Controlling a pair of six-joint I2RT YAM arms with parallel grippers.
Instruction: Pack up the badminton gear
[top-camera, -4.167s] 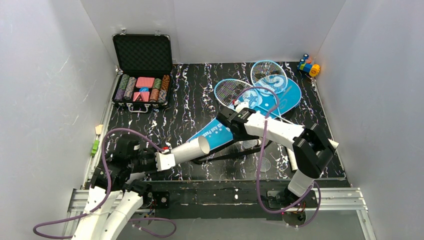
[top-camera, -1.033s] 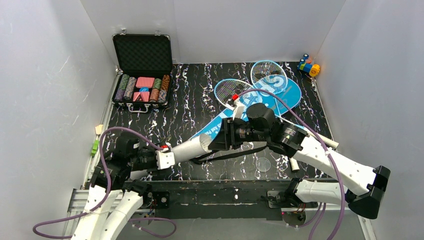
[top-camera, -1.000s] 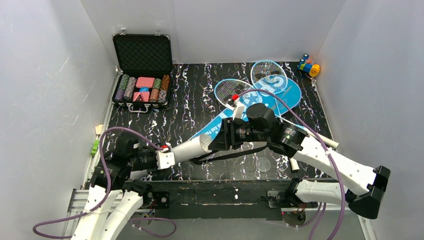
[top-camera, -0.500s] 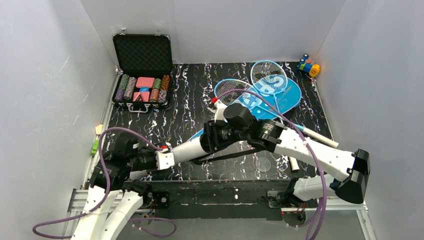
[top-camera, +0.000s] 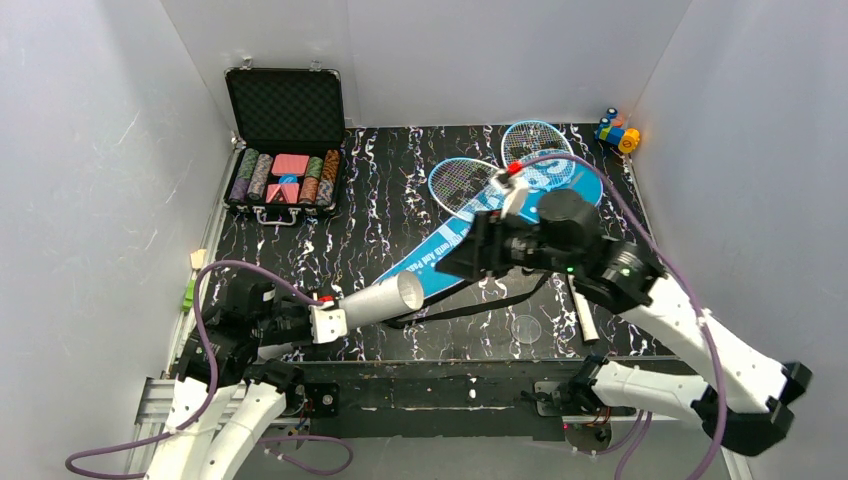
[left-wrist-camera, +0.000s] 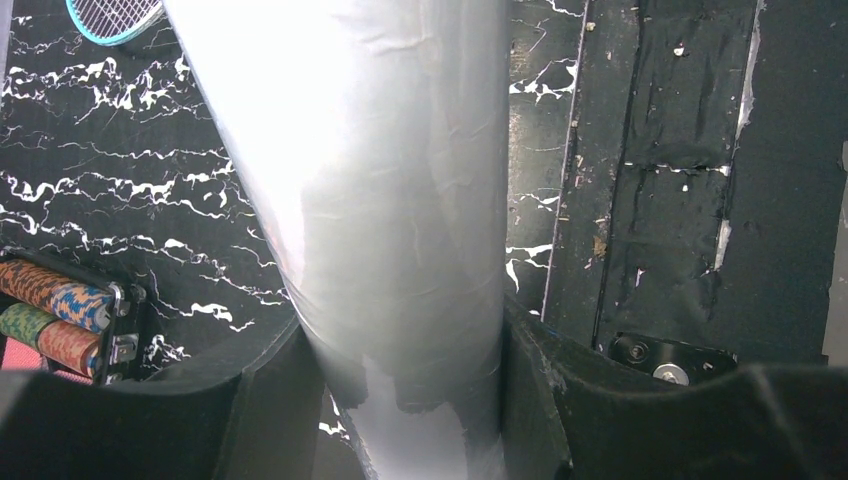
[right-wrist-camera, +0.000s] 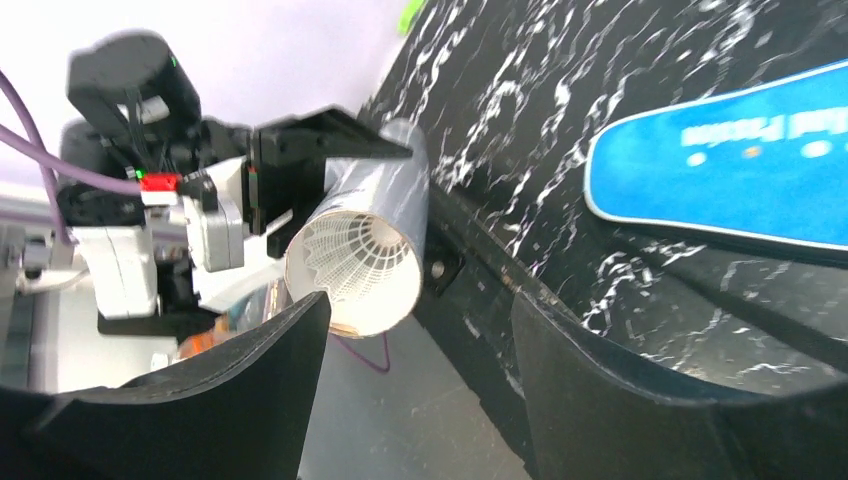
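My left gripper (top-camera: 340, 318) is shut on the long white tube (top-camera: 382, 299) and holds it pointing up and right, open end (top-camera: 409, 290) toward the bag. In the left wrist view the tube (left-wrist-camera: 370, 200) fills the space between the fingers (left-wrist-camera: 270, 400). My right gripper (top-camera: 462, 260) is open and empty, a short way right of the tube's mouth. The right wrist view looks into the tube (right-wrist-camera: 352, 270), where a white feather shuttlecock (right-wrist-camera: 355, 255) sits inside. Two blue rackets (top-camera: 462, 183) (top-camera: 537, 148) lie on the blue bag (top-camera: 520, 215); its black strap (top-camera: 460, 312) trails forward.
An open black case of poker chips (top-camera: 285, 140) stands at the back left. Coloured toy blocks (top-camera: 617, 132) sit at the back right corner. A clear round lid (top-camera: 526, 328) and a white racket handle (top-camera: 583, 318) lie near the front edge. White walls enclose three sides.
My right gripper moved left up to the tube's mouth half a second ago and has now drawn back up and right. The left gripper and tube have barely moved.
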